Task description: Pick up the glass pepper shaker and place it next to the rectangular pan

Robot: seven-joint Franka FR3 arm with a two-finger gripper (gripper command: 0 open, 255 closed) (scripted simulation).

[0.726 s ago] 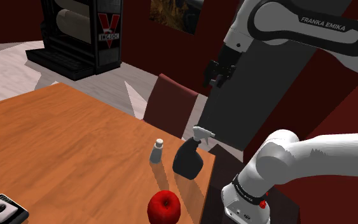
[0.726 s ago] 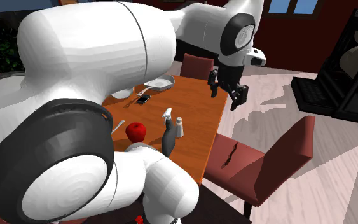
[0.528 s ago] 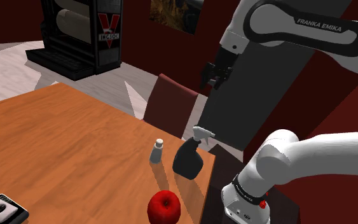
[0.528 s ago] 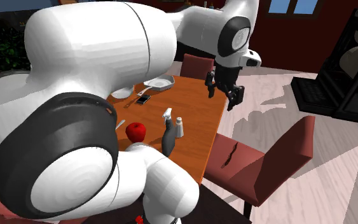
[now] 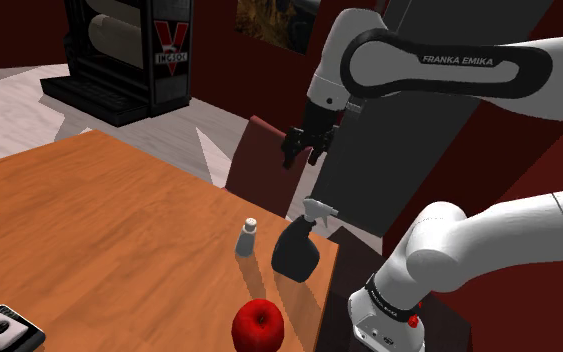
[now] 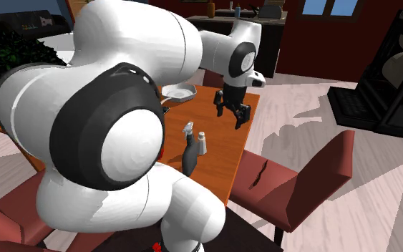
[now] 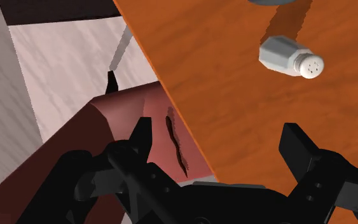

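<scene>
Pepper shaker (image 7: 290, 57) was a small greyish faceted bottle with a white holey cap, sat well below the gripper (image 7: 219, 137), jaws spread wide, holding nothing.

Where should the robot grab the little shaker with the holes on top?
Probably around its body below the cap, from above: the pepper shaker stands upright, and the dark spray bottle stands close beside it, so the open gripper should close across the free sides.
</scene>
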